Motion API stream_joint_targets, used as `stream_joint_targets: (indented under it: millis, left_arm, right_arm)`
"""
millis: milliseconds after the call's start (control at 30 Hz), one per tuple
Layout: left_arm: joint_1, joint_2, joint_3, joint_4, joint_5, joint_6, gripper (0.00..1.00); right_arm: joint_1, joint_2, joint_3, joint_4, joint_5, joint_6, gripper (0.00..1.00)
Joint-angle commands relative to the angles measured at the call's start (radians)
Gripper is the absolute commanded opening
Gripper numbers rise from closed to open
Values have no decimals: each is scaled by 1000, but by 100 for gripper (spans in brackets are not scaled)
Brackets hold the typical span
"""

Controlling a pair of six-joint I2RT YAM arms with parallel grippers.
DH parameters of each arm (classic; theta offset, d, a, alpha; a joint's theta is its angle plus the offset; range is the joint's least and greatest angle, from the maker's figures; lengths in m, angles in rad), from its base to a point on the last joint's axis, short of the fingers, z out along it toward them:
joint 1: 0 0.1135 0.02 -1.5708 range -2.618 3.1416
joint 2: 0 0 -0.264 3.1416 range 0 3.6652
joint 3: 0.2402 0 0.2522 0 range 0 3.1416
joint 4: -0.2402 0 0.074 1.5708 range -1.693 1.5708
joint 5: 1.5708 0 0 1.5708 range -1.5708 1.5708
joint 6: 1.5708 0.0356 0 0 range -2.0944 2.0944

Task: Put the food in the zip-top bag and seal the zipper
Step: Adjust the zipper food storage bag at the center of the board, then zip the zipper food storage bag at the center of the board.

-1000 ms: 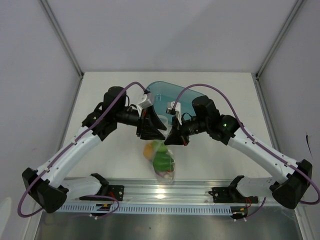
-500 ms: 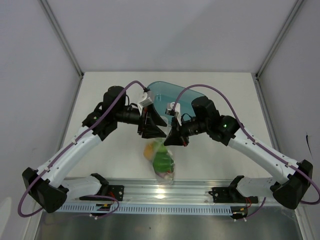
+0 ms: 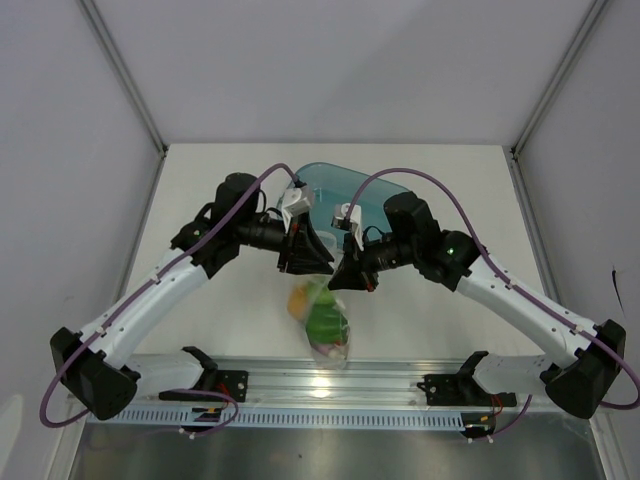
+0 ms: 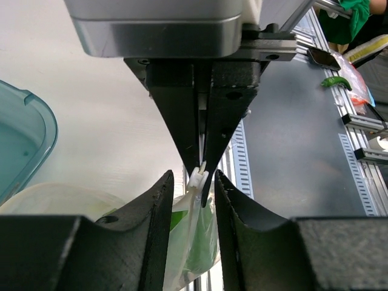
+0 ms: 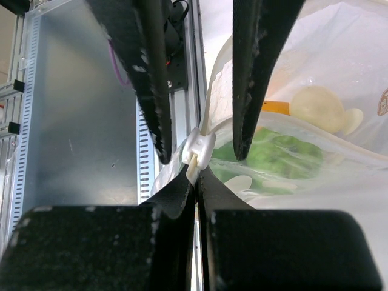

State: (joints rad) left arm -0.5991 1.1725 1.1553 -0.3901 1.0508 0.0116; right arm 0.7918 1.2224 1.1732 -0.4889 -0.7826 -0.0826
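The right gripper (image 5: 195, 177) has its two fingers pressed flat together, pinching the top edge of the zip-top bag (image 3: 325, 325) just under a small white slider (image 5: 199, 147) that sits on the zipper (image 5: 213, 130). Facing it tip to tip, the left gripper (image 4: 193, 182) is only narrowly parted. Its fingers stand either side of that same slider and the bag's edge, and from the wrist views they don't look to be squeezing it. The two arms meet over the middle of the table (image 3: 200, 200), the left one reaching in from the left and the right one from the right. From where they meet, the bag's clear, crinkly body runs toward the near side and ends close to the metal rail (image 3: 330, 382) at the table's near edge. The food is inside it: a big green vegetable (image 3: 322, 322) in the middle, a yellow-orange piece (image 3: 298, 300) at its left, and a pale rounded piece (image 5: 315, 103) showing through the plastic in the right wrist view. Beyond the grippers, on the far side, lies a translucent teal tray (image 3: 345, 185).
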Motion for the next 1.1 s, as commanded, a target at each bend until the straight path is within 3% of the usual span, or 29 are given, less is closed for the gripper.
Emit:
stream_joint_targets:
  millis: [0, 133, 333, 433, 533, 567, 600, 700, 1067]
  left_arm:
    - [-5, 18, 15, -13, 17, 42, 36]
    - [-7, 24, 17, -23, 20, 48, 33]
    - [-7, 23, 21, -33, 21, 48, 16]
    - [-7, 15, 24, -21, 6, 30, 1]
    - [-7, 12, 32, -19, -20, 10, 1]
    - [-5, 6, 32, -20, -21, 4, 1]
    - [-7, 3, 34, -20, -21, -2, 0]
    - [-7, -16, 32, -20, -25, -4, 1]
    - [-7, -31, 41, -67, 0, 11, 1]
  right_arm:
    - [-6, -37, 51, 36, 0, -6, 0]
    - [-8, -41, 48, 33, 0, -8, 0]
    - [-11, -40, 52, 23, 9, -16, 0]
    - [-11, -38, 48, 6, 31, -26, 0]
    - [-11, -37, 46, -13, 55, -32, 3]
    - [-12, -35, 46, -17, 62, -35, 9]
    - [-12, -35, 45, -23, 65, -36, 22]
    - [-17, -32, 48, -28, 59, -43, 34]
    - [-29, 54, 135, -43, -65, -80, 35]
